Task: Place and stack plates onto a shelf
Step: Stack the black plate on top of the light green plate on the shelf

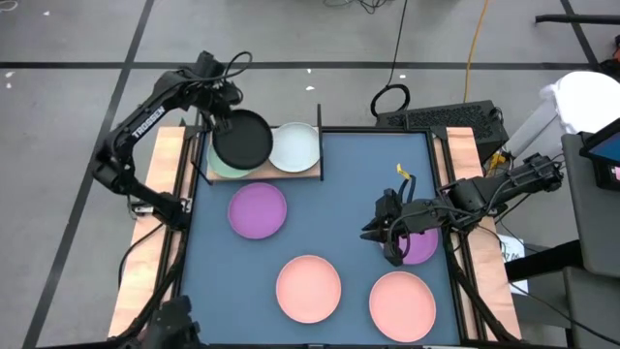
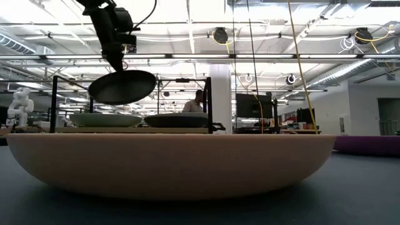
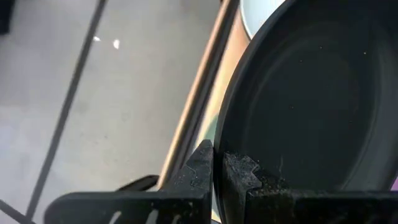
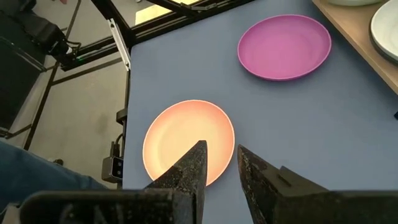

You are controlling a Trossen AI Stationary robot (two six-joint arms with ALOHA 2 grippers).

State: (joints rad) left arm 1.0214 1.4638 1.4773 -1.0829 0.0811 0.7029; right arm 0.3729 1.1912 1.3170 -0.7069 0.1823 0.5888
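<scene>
A black plate (image 1: pixel 244 142) hangs over the pale green plate (image 1: pixel 225 169) at the left end of the light-wood shelf (image 1: pixel 291 174), with my left gripper (image 1: pixel 222 123) shut on it. A whitish plate (image 1: pixel 294 147) lies on the shelf's right half. On the blue-grey mat (image 1: pixel 339 194) lie a purple plate (image 1: pixel 258 209) and two salmon pink plates (image 1: pixel 308 287) (image 1: pixel 402 302). My right gripper (image 1: pixel 387 242) hovers open over the left edge of a second purple plate (image 1: pixel 422 248), nothing between its fingers (image 4: pixel 193 168). My left gripper pinches the black plate's rim (image 3: pixel 231 146) at the plate's far left side, one finger on the outer side and one inside the dish. The fingers come from above, slanting down. The plate (image 2: pixel 122 86) is lifted clear above the pale green plate (image 2: pixel 105 119), slightly tilted.
Thin black posts (image 1: pixel 319 114) stand at the shelf's corners. A yellow-tagged black cable loops on my right gripper, above the mat's right part. A keyboard (image 1: pixel 446 116) sits beyond the far edge, and a person (image 1: pixel 581 107) is at the right. One salmon plate (image 2: pixel 169 162) fills the low view's foreground.
</scene>
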